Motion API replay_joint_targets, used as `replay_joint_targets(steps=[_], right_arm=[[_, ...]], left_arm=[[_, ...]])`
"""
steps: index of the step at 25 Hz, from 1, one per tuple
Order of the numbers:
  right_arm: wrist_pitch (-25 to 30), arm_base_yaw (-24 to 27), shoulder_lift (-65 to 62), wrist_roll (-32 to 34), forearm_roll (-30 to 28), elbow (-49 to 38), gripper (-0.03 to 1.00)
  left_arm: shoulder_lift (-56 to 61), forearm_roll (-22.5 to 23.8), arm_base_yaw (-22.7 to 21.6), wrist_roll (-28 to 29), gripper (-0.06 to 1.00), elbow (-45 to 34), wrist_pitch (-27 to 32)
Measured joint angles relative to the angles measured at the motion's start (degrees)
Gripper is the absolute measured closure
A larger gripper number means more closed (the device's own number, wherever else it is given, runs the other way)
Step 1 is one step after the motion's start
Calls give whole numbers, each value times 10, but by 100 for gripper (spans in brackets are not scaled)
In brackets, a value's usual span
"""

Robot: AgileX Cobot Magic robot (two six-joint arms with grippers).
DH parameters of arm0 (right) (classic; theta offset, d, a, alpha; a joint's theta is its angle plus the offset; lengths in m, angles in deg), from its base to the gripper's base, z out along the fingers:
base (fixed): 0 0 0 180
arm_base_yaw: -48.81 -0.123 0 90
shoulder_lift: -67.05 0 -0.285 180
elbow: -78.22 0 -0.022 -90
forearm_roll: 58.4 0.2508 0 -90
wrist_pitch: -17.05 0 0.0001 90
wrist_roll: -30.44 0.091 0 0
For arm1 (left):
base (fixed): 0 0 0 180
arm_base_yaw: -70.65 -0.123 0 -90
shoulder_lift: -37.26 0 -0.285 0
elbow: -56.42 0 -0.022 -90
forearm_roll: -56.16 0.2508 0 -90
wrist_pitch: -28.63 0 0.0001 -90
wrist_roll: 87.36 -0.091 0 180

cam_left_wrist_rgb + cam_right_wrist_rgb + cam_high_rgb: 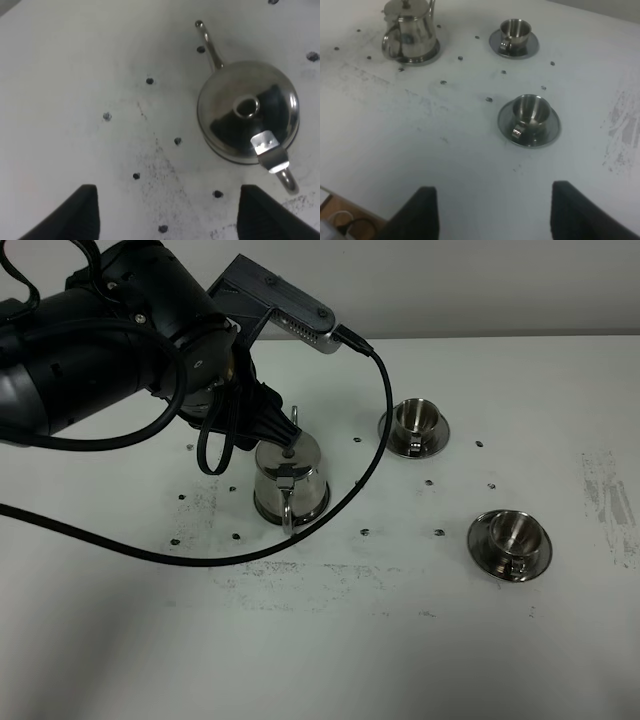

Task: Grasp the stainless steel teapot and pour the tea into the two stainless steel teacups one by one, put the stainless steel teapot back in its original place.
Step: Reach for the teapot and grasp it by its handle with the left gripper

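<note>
One pot: shiny stainless steel teapot (288, 480), upright on round steel saucer (432, 55); loop handle towards the front, spout away.
Left hand (167, 210): fingers apart, empty, above the pot, which sits off-centre of the gap; nearer arm.
Right hand (492, 210): fingers apart, empty, well away.
Two cups: far steel teacup (415, 418), near steel teacup (510, 535), each on a saucer.

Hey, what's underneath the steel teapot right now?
A round steel saucer: its rim shows around the base of the teapot. The saucer's centre is covered by the pot, so whether anything else lies there cannot be seen.
</note>
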Motion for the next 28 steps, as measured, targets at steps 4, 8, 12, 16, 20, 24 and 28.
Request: replay_joint_targets(steps=[4, 8, 12, 16, 20, 24, 28], right_arm=[[0, 33, 0, 0, 4, 0, 49], [0, 59, 0, 0, 8, 0, 49], [0, 60, 0, 0, 11, 0, 49], [0, 60, 0, 0, 15, 0, 49], [0, 60, 0, 0, 15, 0, 49], [-1, 60, 0, 0, 15, 0, 49], [-2, 60, 0, 0, 15, 0, 49]], left_arm=[[0, 0, 0, 12, 38, 0, 5], [0, 0, 0, 18, 38, 0, 22], [0, 0, 1, 17, 38, 0, 30], [0, 1, 19, 15, 38, 0, 45], [3, -34, 40, 15, 38, -4, 48], [6, -104, 60, 10, 38, -21, 48], [6, -153, 80, -9, 38, -40, 46]])
